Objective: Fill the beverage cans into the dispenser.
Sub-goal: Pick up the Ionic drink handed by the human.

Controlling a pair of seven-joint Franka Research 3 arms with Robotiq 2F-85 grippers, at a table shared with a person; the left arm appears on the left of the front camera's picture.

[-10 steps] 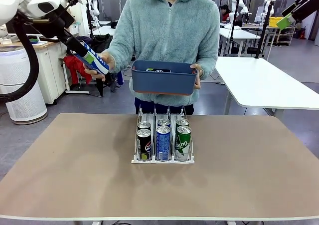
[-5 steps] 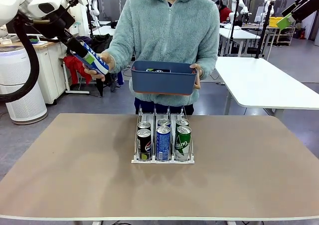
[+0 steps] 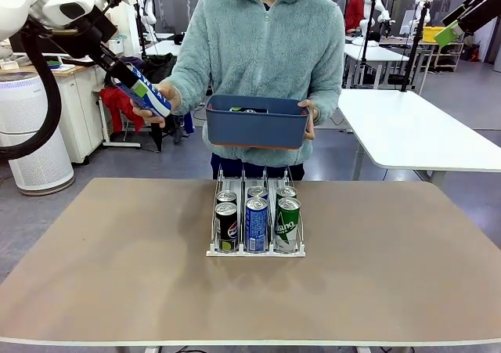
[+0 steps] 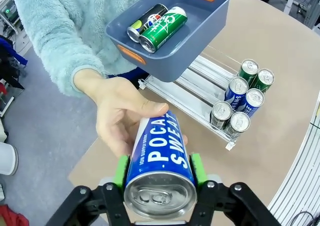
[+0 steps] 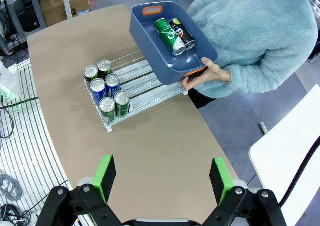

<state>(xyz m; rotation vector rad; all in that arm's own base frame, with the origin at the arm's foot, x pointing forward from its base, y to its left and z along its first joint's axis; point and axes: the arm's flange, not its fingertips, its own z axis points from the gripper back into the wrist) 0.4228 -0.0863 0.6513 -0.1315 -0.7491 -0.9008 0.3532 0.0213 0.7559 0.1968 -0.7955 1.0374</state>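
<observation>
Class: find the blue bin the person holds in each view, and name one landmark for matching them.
Front view: bin at centre, before the person.
Left wrist view: bin top middle, tilted, two cans inside.
Right wrist view: bin top middle, same two cans inside.
Landmark: the white rack holding six cans, on the table.

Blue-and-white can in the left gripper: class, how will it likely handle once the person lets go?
Probably rigid: the blue-and-white can shows no dent in the left gripper. Smooth round wall: likely slippery, apt to roll if laid sideways.
</observation>
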